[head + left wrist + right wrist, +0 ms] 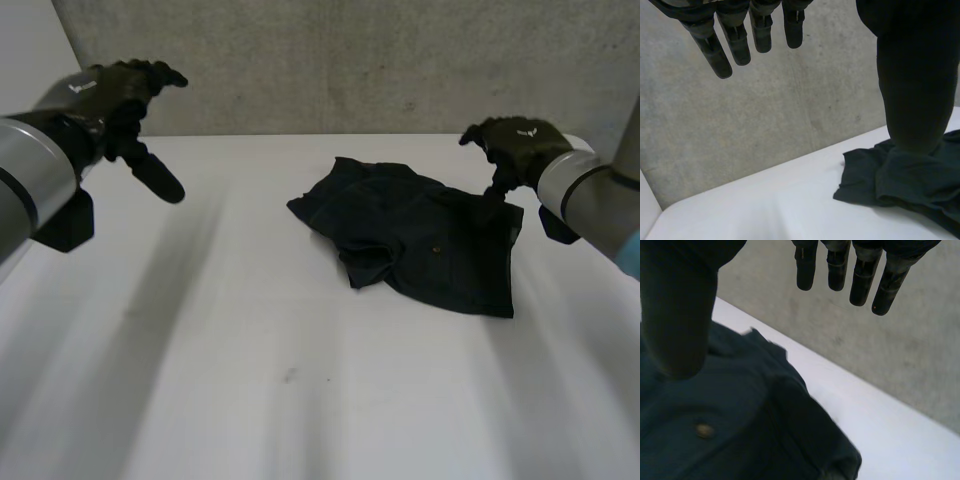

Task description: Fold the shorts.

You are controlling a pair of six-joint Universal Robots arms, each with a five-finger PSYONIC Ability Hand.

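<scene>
Right robot hand [515, 140] hangs, fingers [837, 270] straight, beside shorts [420, 235].

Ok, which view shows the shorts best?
Head view: the whole crumpled shorts lie on the table. Left wrist view catches one end beyond the left hand; right wrist view, a close patch with a button.

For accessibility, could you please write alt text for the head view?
Crumpled dark navy cloth shorts lie on a white table, right of centre. The right robot hand is open above their right edge; the left robot hand, open, is far off.
</scene>
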